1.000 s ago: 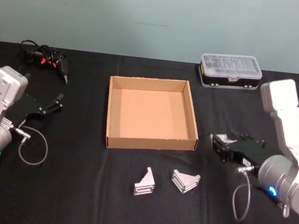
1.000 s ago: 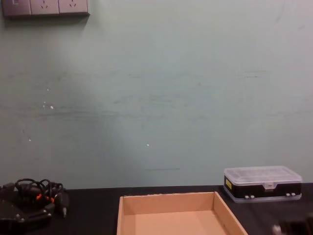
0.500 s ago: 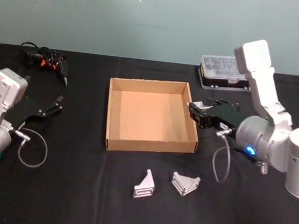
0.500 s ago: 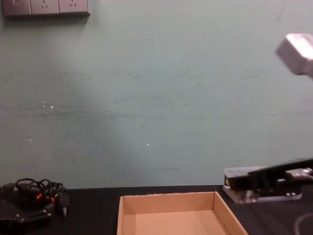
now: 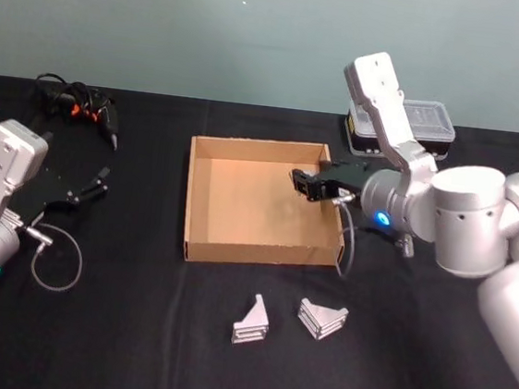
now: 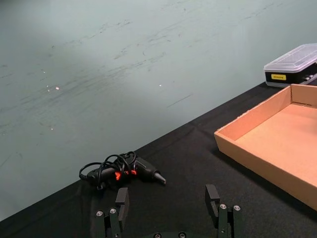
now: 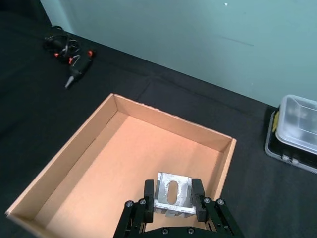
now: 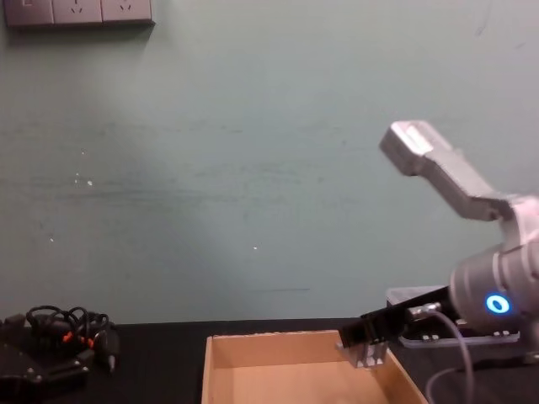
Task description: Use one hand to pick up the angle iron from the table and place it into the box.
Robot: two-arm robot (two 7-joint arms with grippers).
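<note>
My right gripper is shut on a silver angle iron and holds it above the right part of the tan cardboard box. In the chest view the angle iron hangs near the box's right wall. Two more angle irons lie on the black table in front of the box. My left gripper stays open at the table's left, its fingers spread over bare cloth.
A clear-lidded plastic case stands behind the box at the back right, partly behind my right arm. A black tool with coiled cables lies at the back left.
My right arm has swung from the table's front right, back and leftward, to over the box with the angle iron in its jaws. The left arm has stayed put.
</note>
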